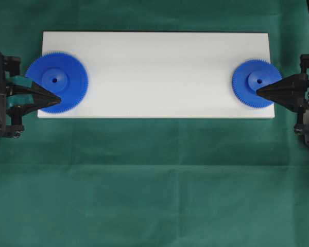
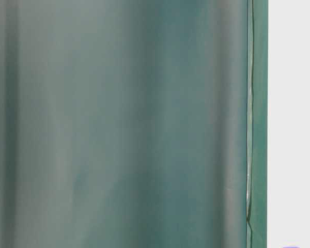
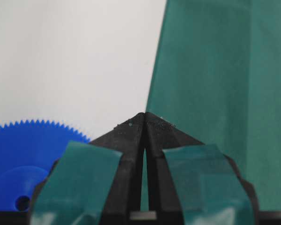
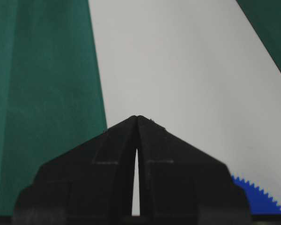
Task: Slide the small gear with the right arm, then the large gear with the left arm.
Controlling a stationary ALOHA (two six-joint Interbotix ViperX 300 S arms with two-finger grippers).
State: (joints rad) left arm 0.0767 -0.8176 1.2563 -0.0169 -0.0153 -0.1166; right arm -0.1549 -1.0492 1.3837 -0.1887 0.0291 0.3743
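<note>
Over small gear (image 1: 252,82), right pincer (image 1: 257,91)

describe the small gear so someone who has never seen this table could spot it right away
A long white board lies on the green cloth, with a bright blue gear at each end. The small gear sits at the right end, where the right gripper points its tip. It is clearly narrower than the large gear opposite.

One camera looks straight down on the white board (image 1: 154,72). Another sits close at desk level, facing green cloth (image 2: 119,124). Each wrist camera peers closely past its fingers (image 3: 131,154) across that board.
</note>
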